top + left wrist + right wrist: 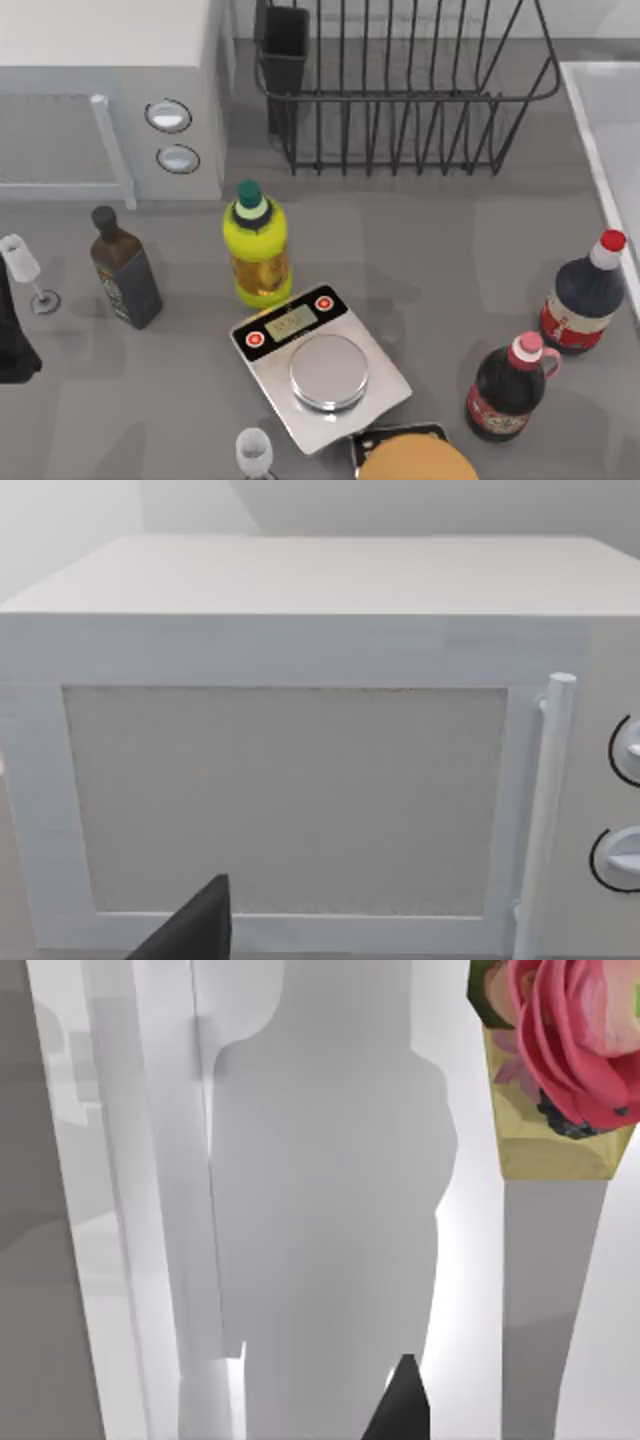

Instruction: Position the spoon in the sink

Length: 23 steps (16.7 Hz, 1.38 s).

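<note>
- Nearest the top camera, at the bottom edge, sits an orange-topped round object [418,458], just beside a silver kitchen scale [320,362].
- At the table's right edge lies the sink [612,130]: a pale white-grey basin with a raised light rim, right of the black wire dish rack [400,90].
- Dark left arm [15,345] sits at the table's left edge, well apart from the sink, facing the microwave [300,770]; whether its fingers are spread cannot be told.
- Right wrist view shows pale walls and a pink flower [570,1040].

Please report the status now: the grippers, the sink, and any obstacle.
Left arm parked at table's left edge, facing microwave. Sink at right edge, no spoon seen. Two dark bottles stand near sink.
</note>
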Each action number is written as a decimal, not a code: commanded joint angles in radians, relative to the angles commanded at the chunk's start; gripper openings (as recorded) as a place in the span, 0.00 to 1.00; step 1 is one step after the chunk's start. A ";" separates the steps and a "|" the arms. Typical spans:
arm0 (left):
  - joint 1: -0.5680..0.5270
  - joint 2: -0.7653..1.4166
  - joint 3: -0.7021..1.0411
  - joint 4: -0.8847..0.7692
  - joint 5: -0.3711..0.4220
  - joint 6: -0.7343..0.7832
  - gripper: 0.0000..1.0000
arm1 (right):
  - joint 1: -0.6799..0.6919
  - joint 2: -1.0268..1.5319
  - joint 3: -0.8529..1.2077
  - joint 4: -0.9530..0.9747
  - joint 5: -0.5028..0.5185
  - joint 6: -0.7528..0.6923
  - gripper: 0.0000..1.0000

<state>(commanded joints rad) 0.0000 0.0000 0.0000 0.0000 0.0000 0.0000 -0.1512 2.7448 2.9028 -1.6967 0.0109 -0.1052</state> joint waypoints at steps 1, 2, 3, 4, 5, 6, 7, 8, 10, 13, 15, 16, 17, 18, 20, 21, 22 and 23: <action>0.000 0.000 0.000 0.000 0.000 0.000 1.00 | -0.005 0.000 -0.003 0.001 -0.001 0.001 0.00; 0.000 0.000 0.000 0.000 0.000 0.000 1.00 | -0.005 -0.001 -0.005 0.004 -0.001 0.001 0.00; 0.000 0.000 0.000 0.000 0.000 0.000 1.00 | -0.005 -0.007 -0.019 0.015 -0.002 0.001 0.00; 0.000 0.000 0.000 0.000 0.000 0.000 1.00 | -0.005 -0.016 -0.042 0.034 -0.002 0.001 0.00; 0.000 0.000 0.000 0.000 0.000 0.000 1.00 | -0.004 -0.029 -0.077 0.059 -0.002 0.001 0.00; 0.000 0.000 0.000 0.000 0.000 0.000 1.00 | -0.003 -0.044 -0.121 0.088 -0.002 0.000 0.00; 0.000 0.000 0.000 0.000 0.000 0.000 1.00 | -0.001 -0.060 -0.173 0.121 -0.002 -0.001 0.00; 0.000 0.000 0.000 0.000 0.000 0.000 1.00 | 0.000 -0.077 -0.231 0.155 -0.002 -0.001 0.00; 0.000 0.000 0.000 0.000 0.000 0.000 1.00 | 0.000 -0.108 -0.347 0.225 -0.003 0.000 0.00; 0.000 0.000 0.000 0.000 0.000 0.000 1.00 | 0.001 -0.143 -0.456 0.306 -0.002 0.000 0.00; 0.000 0.000 0.000 0.000 0.000 0.000 1.00 | 0.001 -0.151 -0.476 0.324 -0.002 0.000 0.00; 0.000 0.000 0.000 0.000 0.000 0.000 1.00 | 0.001 -0.151 -0.476 0.324 -0.002 0.000 0.00; 0.000 0.000 0.000 0.000 0.000 0.000 1.00 | 0.001 -0.151 -0.476 0.324 -0.002 0.000 0.00; 0.000 0.000 0.000 0.000 0.000 0.000 1.00 | 0.001 -0.151 -0.476 0.324 -0.002 0.000 0.00; 0.000 0.000 0.000 0.000 0.000 0.000 1.00 | 0.001 -0.151 -0.476 0.324 -0.002 0.000 0.15; 0.000 0.000 0.000 0.000 0.000 0.000 1.00 | 0.001 -0.151 -0.476 0.324 -0.002 0.000 0.23; 0.000 0.000 0.000 0.000 0.000 0.000 1.00 | 0.001 -0.151 -0.476 0.324 -0.002 0.000 0.30; 0.000 0.000 0.000 0.000 0.000 0.000 1.00 | 0.001 -0.151 -0.476 0.324 -0.002 0.000 0.38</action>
<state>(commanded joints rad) 0.0000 0.0000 0.0000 0.0000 0.0000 0.0000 -0.1501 2.5939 2.4269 -1.3731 0.0087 -0.1052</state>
